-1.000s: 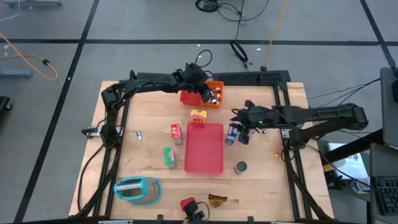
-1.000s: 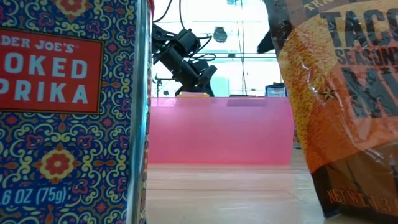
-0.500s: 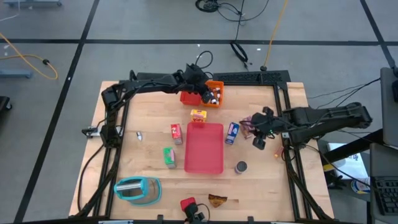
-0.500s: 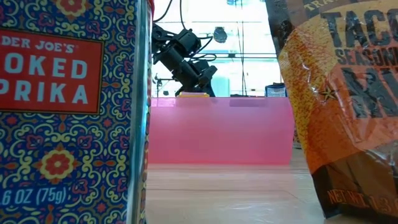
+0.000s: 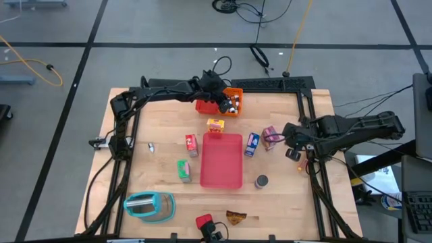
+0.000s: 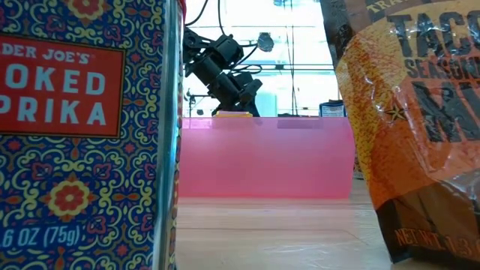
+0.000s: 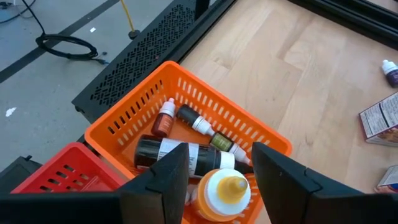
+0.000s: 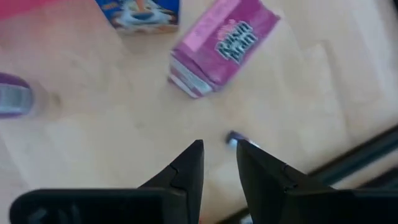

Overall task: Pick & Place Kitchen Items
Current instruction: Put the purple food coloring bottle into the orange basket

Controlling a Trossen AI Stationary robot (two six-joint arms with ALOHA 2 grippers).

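The left gripper (image 7: 214, 177) hung over the orange bin (image 5: 233, 102) at the far side of the table (image 5: 162, 128), its two fingers spread apart with nothing between them; below it in the bin lay several small dark bottles (image 7: 205, 127) and a yellow-capped bottle (image 7: 225, 190). A red bin (image 5: 205, 105) sat touching the orange one. The right gripper (image 8: 219, 163) hovered near the table's right edge, its fingers parted by a narrow gap and empty — a tiny bottle (image 8: 233, 138) lay on the wood just beyond the fingertips. Close by lay a pink box (image 5: 271, 136) on its side, and beside that a blue box (image 5: 252, 144) stood next to the flat pink tray (image 5: 221, 160). A yellow box (image 5: 215, 125) sat at the tray's far end, a red box (image 5: 192, 144) and a green box (image 5: 183, 169) to its left, a grey can (image 5: 261, 181) near its right front corner. At the front edge stood a paprika tin (image 6: 86, 135) and a brown seasoning packet (image 6: 409, 120).
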